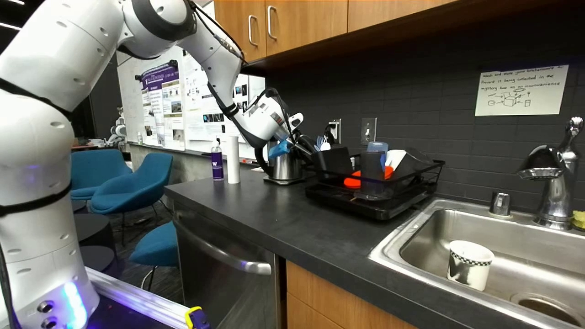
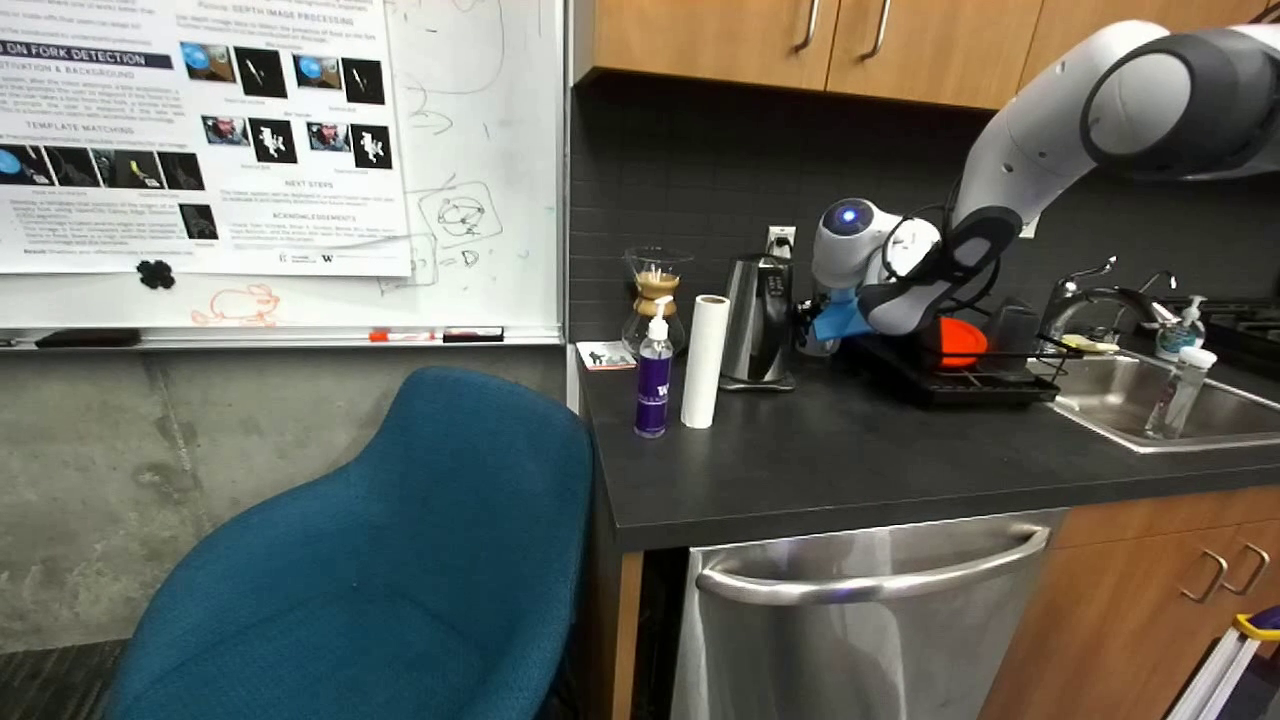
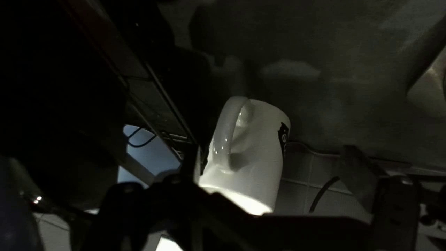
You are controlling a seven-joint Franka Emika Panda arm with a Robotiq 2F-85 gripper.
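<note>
Across the right half of an exterior view, a dark counter is seen; black dish rack right of centre, steel kettle nearer the middle. In the wrist view, the gripper is spread wide, nothing gripped. White mug, mid-frame, is flanked by the fingers, nearer the frame-left one; contact cannot be told. Mug best centred before any squeeze; handle and dish rack best kept unsnagged.
</note>
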